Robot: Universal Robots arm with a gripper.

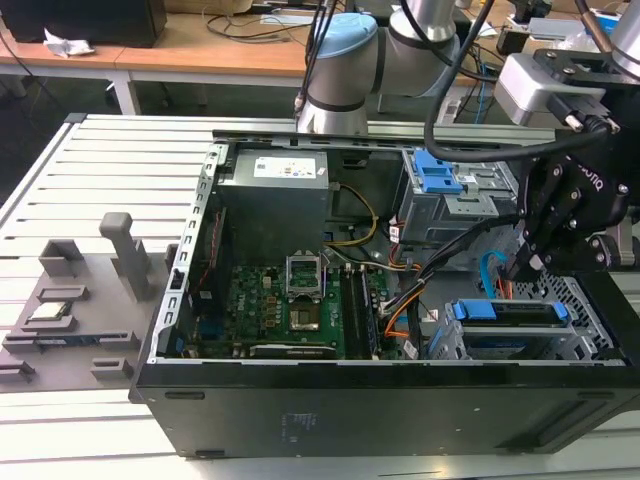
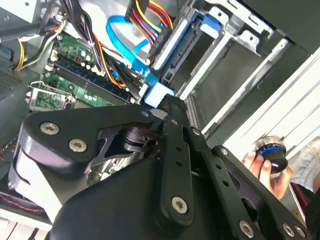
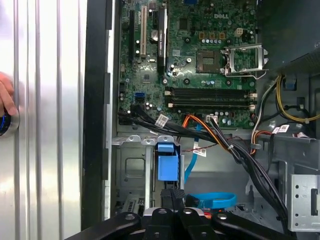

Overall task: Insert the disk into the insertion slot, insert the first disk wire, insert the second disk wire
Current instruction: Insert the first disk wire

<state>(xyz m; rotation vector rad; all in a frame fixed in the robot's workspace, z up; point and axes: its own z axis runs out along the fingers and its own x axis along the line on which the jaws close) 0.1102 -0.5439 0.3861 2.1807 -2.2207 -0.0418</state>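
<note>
Just above the disk [image 1: 510,312], the downturned gripper [image 1: 522,268] hangs beside the blue wire [image 2: 125,50].

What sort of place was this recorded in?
Probably a robotics lab or workshop: an open computer case lies on a slatted metal workbench in front of a robot arm, with cluttered desks behind.

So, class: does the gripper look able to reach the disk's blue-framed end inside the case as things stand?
Probably yes. The case lies open, and the gripper hangs just above the disk in the insertion slot; a blue wire loops beside it.
</note>
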